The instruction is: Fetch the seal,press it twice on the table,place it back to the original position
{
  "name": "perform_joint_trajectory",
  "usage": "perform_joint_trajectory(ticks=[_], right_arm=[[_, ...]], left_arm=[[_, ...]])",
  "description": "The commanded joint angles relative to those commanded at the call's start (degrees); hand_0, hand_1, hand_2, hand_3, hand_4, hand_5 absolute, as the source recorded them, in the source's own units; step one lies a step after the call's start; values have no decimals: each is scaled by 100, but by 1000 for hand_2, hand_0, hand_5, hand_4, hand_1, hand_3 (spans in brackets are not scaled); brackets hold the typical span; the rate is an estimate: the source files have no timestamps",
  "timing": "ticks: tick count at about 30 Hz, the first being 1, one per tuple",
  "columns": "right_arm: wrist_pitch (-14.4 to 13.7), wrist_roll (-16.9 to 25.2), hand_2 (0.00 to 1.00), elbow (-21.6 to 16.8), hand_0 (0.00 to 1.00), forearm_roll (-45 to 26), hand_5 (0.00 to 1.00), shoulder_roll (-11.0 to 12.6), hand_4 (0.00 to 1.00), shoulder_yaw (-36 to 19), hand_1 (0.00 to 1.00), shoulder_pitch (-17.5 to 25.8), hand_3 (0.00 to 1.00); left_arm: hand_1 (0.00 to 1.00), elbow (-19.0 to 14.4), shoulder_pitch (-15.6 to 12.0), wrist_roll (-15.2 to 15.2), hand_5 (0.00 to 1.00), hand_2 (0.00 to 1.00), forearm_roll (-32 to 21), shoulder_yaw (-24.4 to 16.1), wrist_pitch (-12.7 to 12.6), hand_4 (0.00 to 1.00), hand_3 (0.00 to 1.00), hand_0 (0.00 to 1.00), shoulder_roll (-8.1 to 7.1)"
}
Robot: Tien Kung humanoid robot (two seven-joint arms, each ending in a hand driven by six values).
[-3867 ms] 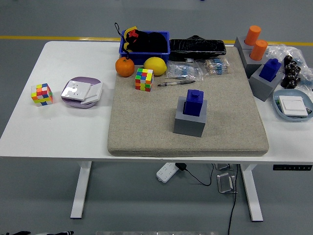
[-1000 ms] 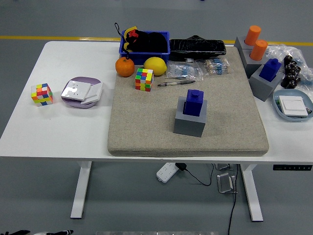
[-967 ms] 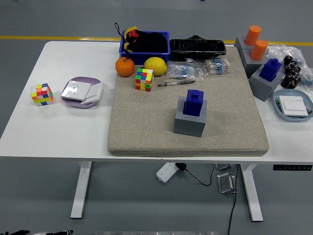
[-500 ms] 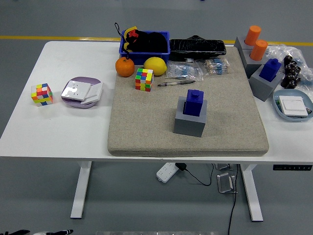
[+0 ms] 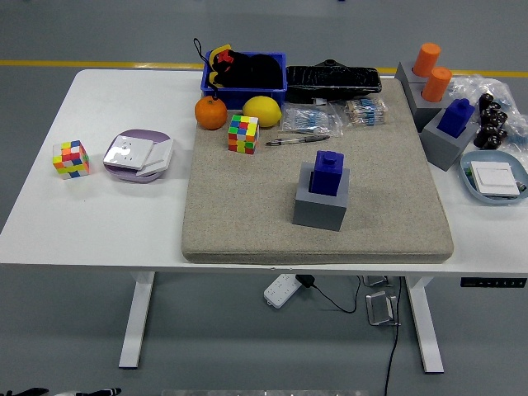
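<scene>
Nothing had shifted since the earlier frames: the blue seal (image 5: 328, 173) stood upright in its grey holder (image 5: 320, 206) on the beige mat (image 5: 239, 214), right of centre. Neither robot hand was in view, so their fingers could not be judged. A pen (image 5: 297, 140), seemingly capped, lay beyond the holder.

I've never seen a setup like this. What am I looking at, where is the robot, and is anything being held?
This is one view from a camera on the robot's head, looking down over a white table. Neither robot hand is in the picture, so nothing is held. On a beige mat a blue seal stands in a grey block holder; that is what it should fetch. Around it lie two colour cubes, an orange, a lemon, a pen, and more seals at the right.
</scene>
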State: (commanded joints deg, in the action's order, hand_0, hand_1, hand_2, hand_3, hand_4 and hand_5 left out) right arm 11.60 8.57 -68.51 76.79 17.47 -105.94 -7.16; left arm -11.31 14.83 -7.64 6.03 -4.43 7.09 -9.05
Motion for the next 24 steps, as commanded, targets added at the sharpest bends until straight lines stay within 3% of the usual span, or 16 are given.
perform_joint_trajectory(ticks=[24], right_arm=[[-16, -9, 742, -22, 853, 17, 375, 12, 998, 5, 757, 19, 719]], left_arm=[[814, 3, -10, -1, 409, 787, 3, -24, 3, 792, 835, 814, 5]])
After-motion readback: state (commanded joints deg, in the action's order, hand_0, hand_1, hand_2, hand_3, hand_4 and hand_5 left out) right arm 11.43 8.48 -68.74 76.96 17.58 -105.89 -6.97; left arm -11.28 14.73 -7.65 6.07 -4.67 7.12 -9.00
